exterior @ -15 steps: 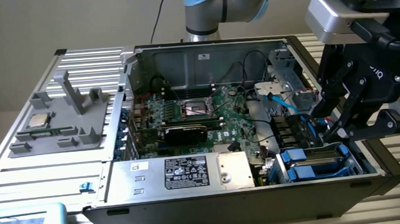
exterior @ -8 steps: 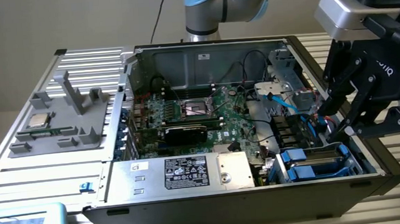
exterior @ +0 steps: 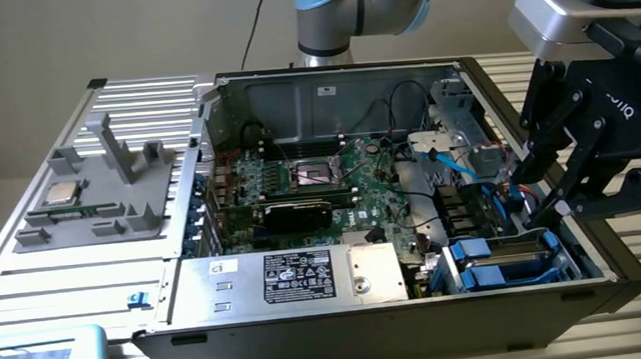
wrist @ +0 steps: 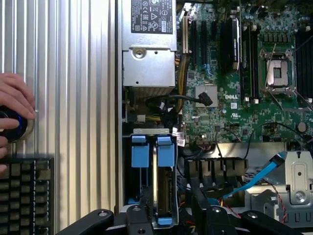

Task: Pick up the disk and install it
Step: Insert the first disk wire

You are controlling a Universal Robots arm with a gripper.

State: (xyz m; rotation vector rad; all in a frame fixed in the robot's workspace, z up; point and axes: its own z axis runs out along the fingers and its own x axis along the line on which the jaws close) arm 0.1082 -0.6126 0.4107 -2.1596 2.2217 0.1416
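The disk (wrist: 164,188) stands on edge in the drive bay (wrist: 128,171) at the corner of the open computer case, showing its silver-grey side with a bright blue bracket tab (wrist: 165,149) at its end. A second blue tab (wrist: 140,152) sits in the slot beside it. My black gripper (wrist: 170,198) hovers over the bay, open, with one finger (wrist: 145,203) on each side of the disk and a gap to it. In the exterior view the gripper (exterior: 534,196) reaches down from the right towards the blue-framed disk (exterior: 502,260).
The silver power supply (exterior: 293,277) with a black label lies next to the bay. The motherboard (exterior: 333,187) and loose cables, one a blue one (wrist: 259,178), crowd the case. A grey fixture (exterior: 99,201) holds a CPU chip (exterior: 60,194). A hand (wrist: 12,100) rests on a button near a keyboard (wrist: 24,196).
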